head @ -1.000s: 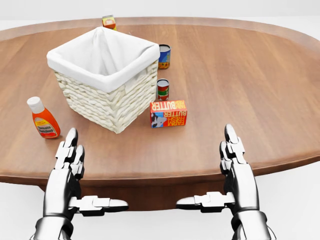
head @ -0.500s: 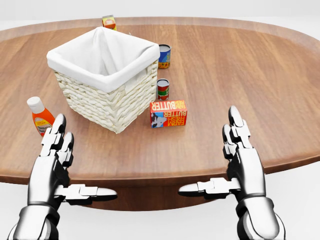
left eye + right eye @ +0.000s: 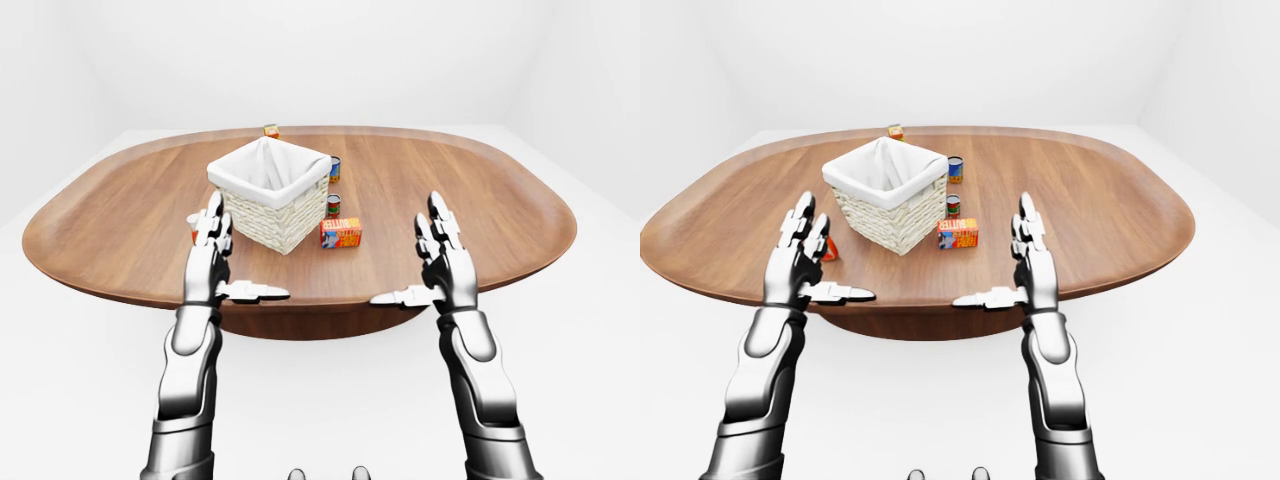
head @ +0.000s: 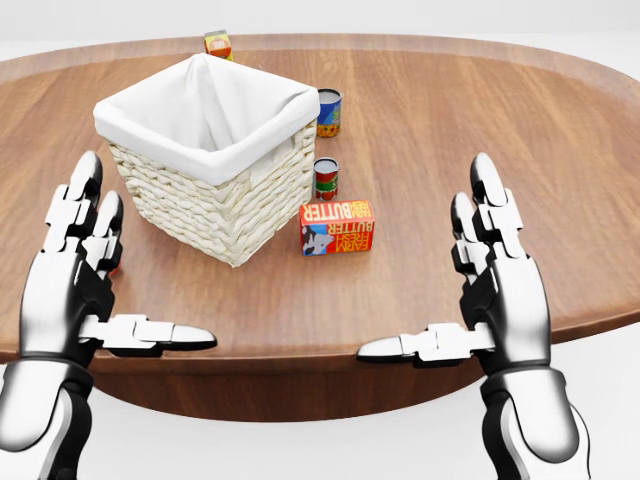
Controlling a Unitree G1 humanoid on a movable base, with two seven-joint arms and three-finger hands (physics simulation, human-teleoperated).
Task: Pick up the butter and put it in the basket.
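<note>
Head view. An oval wooden tabletop [image 4: 560,150] fills most of the frame. The butter [image 4: 337,227], an orange and blue carton printed "FARM FRESH BUTTER" with the lettering upside down as seen here, lies on the tabletop slightly below centre, just right of the lower right wall of the basket [image 4: 215,205] and apart from it. The basket is white wicker with a white cloth liner folded over its rim, and it stands left of centre, turned corner-on to the camera. A small red can [image 4: 326,179] stands just above the butter, and a larger blue and orange can [image 4: 328,112] stands above that, beside the basket's upper right corner. A small orange carton [image 4: 218,44] sits near the tabletop's top edge. Both robot hands are raised at the bottom of the frame, at the near tabletop edge. The left robot hand [image 4: 85,270], lower left, is spread wide and empty, fingers pointing up and thumb extended toward centre. The right robot hand [image 4: 500,285], lower right, mirrors it, likewise spread and empty, well to the right of the butter.

Right-eye view. An orange bottle [image 3: 827,249] shows partly behind the left robot hand.
</note>
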